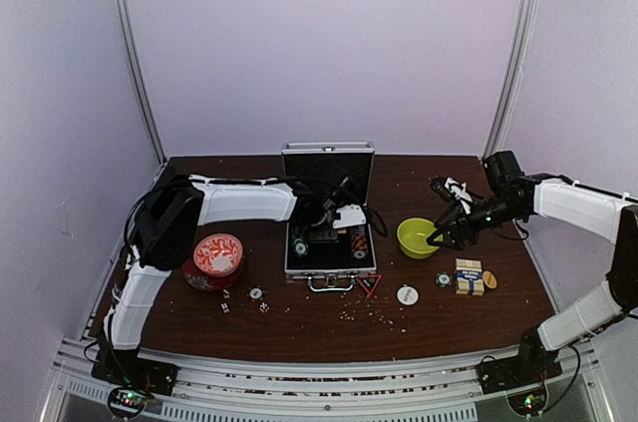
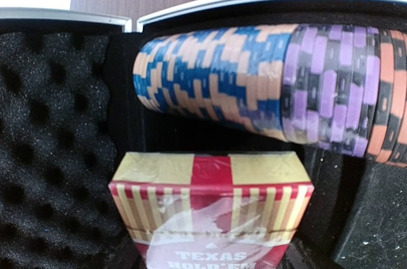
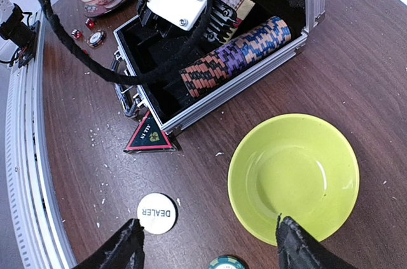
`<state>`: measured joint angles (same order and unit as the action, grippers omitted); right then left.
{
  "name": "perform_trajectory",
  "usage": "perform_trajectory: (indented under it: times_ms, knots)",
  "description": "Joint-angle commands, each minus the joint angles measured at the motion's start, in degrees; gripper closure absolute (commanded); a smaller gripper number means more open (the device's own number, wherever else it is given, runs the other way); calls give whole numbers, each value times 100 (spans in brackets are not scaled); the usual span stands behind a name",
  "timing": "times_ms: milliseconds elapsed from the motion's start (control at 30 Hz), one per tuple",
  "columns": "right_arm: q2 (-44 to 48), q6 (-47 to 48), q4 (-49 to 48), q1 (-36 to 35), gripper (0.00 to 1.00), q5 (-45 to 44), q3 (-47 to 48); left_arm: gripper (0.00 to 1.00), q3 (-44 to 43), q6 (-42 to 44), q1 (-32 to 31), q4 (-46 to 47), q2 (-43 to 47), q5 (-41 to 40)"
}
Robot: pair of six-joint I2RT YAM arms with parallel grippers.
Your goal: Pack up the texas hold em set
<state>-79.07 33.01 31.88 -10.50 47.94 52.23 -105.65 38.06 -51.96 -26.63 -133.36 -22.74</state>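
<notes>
We see the case (image 3: 254, 75) holding two chip rows (image 3: 235, 56) and one deck (image 2: 213, 212) gripped by our left gripper (image 1: 334, 217); right gripper (image 3: 206, 243) gapes, green bowl (image 3: 292, 177) bare

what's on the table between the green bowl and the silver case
Only bare wood with a few pale crumbs separates the green bowl from the silver case, clearest in the right wrist view.

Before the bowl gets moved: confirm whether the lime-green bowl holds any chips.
No: the right wrist view shows the lime-green round bowl with a bare inside, with no chips in it.
</notes>
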Motion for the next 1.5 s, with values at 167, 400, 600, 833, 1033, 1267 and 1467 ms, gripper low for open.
perform_trajectory:
  times_ms: [167, 400, 600, 833, 1033, 1267, 1467]
  knots:
    - [-134, 12, 0, 13, 28, -41, -28, 27, -147, -14, 77, -279, -155, 5]
    - [-144, 18, 15, 13, 28, -37, -20, 20, -171, -40, 81, -299, -21, -155]
    - [-144, 21, 28, 13, 28, -31, -17, 20, -239, -179, 76, -459, 346, 21]
    - [-165, 39, 27, 13, 28, -41, -6, 22, 3, -532, 89, -357, 944, 178]
    - [-216, 66, 76, 13, 28, -46, 34, 35, -319, -1003, 103, -53, 620, -461]
    - [-159, 21, 17, 13, 28, -91, -13, 83, -880, -1374, 221, 12, 8, -738]
    - [-171, 20, 18, 13, 28, -118, -6, 91, -1124, -1541, 358, 35, -302, -574]
